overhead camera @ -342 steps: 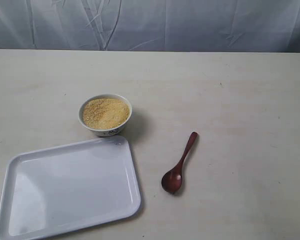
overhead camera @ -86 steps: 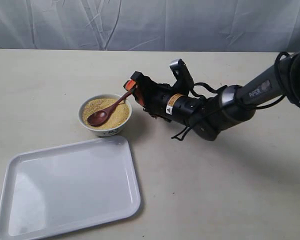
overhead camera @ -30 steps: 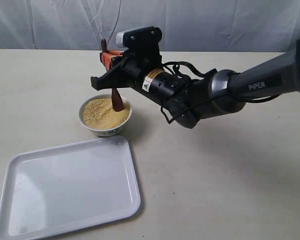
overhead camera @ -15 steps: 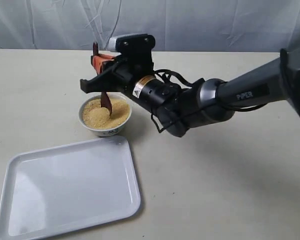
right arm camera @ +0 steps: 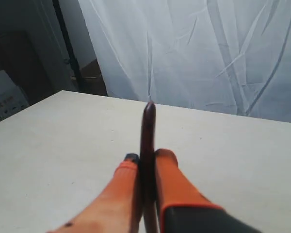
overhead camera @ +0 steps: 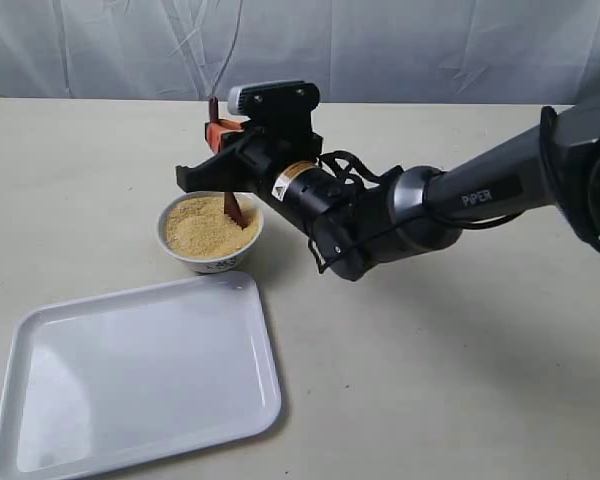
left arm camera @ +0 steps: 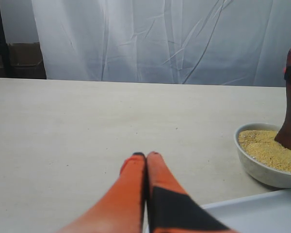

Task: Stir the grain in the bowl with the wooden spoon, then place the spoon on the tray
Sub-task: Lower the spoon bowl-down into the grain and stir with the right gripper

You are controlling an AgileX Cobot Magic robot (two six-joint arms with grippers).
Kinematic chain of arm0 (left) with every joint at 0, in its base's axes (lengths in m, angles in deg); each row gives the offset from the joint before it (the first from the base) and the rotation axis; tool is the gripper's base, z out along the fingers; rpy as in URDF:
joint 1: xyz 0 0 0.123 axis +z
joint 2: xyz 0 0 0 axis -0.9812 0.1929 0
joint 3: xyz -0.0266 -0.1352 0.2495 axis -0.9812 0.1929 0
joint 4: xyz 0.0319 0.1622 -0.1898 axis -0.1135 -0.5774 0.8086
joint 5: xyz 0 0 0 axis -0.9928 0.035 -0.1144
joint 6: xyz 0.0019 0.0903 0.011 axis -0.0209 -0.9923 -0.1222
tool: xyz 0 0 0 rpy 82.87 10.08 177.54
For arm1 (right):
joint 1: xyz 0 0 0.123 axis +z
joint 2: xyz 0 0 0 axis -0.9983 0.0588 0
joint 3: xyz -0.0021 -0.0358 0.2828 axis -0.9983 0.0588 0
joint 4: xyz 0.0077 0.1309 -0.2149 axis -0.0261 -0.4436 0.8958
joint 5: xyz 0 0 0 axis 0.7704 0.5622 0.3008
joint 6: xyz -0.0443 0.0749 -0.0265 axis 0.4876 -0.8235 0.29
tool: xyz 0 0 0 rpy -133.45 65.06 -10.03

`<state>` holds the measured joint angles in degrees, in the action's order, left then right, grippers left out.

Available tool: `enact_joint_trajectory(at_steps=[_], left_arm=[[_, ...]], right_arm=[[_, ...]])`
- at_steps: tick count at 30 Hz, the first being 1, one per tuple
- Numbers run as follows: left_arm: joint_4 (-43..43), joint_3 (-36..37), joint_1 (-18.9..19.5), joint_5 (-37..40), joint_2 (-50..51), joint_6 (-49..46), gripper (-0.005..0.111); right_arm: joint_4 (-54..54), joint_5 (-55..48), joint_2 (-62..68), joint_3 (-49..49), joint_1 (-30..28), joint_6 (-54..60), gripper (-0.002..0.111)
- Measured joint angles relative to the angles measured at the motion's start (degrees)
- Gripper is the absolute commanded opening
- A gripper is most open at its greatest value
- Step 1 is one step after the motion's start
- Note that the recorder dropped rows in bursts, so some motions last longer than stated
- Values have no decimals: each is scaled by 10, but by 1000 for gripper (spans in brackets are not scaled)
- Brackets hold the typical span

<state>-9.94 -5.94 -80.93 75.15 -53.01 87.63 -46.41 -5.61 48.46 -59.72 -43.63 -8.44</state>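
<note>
Swings back rightward since half a second ago, clamping wooden spoon (overhead camera: 233, 207) upright in right hand (right arm camera: 147, 158), scoop sunk in grain (overhead camera: 202, 232) inside bowl (overhead camera: 215, 263) just beyond tray (overhead camera: 130, 390); holds left hand (left arm camera: 146, 156) closed above worktop (left arm camera: 63, 126).

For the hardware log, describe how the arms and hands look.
The right arm is a grey tube lettered PIPER, with a black wrist, looped black cables and a small triangle-marked label. A silver camera box tops it. The right hand and left hand both have tapered orange fingers with black bases.
</note>
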Motion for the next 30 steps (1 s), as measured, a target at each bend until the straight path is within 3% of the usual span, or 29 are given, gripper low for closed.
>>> enact_joint_trajectory(at_steps=[6,18,30], left_arm=[[0,0,0,0,0,0,0],[-7,0,0,0,0,0,0],[-13,0,0,0,0,0,0]], right_arm=[[3,-6,-63,0,1,15,-1],[-8,-18,-2,0,2,6,-1],[-3,-4,-55,0,16,18,-1]])
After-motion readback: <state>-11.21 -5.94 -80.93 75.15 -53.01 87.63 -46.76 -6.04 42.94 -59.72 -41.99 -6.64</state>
